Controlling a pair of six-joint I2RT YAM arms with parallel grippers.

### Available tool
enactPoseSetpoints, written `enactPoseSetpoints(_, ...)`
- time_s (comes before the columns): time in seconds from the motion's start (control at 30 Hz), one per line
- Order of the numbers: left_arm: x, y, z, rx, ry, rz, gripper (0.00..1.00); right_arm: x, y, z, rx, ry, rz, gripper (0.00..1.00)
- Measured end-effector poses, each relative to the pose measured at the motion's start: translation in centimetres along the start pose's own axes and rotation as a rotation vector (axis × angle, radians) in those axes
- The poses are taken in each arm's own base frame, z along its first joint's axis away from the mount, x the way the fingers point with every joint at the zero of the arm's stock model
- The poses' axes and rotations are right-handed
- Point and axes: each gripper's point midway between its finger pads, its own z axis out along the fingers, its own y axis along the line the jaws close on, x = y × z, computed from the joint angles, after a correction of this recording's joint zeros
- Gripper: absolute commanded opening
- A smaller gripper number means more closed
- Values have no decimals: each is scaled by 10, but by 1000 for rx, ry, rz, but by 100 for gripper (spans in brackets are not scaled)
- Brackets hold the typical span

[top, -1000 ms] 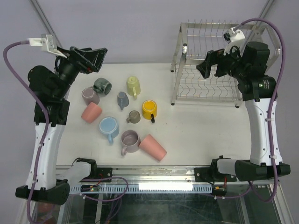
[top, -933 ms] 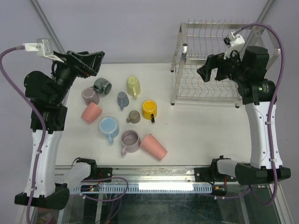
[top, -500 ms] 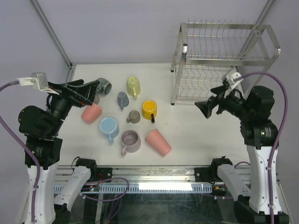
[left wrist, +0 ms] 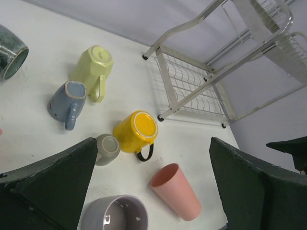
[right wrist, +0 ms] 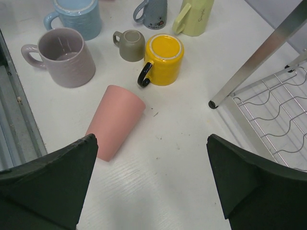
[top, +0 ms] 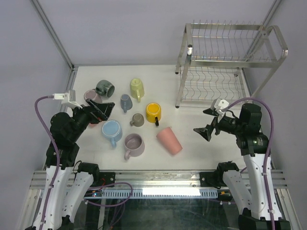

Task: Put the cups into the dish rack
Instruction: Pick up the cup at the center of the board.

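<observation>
Left tool (top: 102,111), right tool (top: 205,122) open; ten cups (top: 153,111) visible, one rack (top: 230,62).

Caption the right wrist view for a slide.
Open right gripper facing a toppled pink tumbler, yellow mug behind it, dish rack at right.

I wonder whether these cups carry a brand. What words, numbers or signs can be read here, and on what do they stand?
On the pale yellow-green mug: a slanted handwritten word, possibly "Smile", too blurred to be sure.
On the grey-blue mug: a small dark print on its side, too small to read.
No other writing can be made out in these pictures.
</observation>
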Motion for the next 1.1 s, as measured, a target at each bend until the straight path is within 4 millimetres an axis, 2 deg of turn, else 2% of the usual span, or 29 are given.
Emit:
enactPoseSetpoints(0.2,25,22,12,-47,71,-8,96,20,-1,8,-44,36,-41,99)
enactPoseSetpoints(0.3,45,29,21,-28,136,-18,94,33,1,9,-80,74,-65,100)
enactPoseSetpoints(0.4,70,26,31,70,201,-55,92,48,9,10,-129,131,-47,99)
enactPoseSetpoints(0.57,107,20,35,211,276,-146,92,59,13,8,-172,226,15,99)
enactPoseSetpoints(0.63,107,10,35,261,277,-142,90,60,13,6,-165,251,31,100)
enactPoseSetpoints(0.73,117,-23,34,377,305,-106,89,62,13,3,-137,269,41,100)
enactPoseSetpoints(0.8,136,-44,32,441,361,-87,89,65,19,0,-112,269,18,99)
enactPoseSetpoints(0.93,193,-84,33,522,516,-3,89,73,32,-12,-70,279,-41,100)
enactPoseSetpoints(1.03,230,-92,41,535,582,85,90,83,32,-18,-28,308,-62,100)
enactPoseSetpoints(1.1,244,-91,49,547,590,130,90,92,30,-19,-10,334,-61,100)
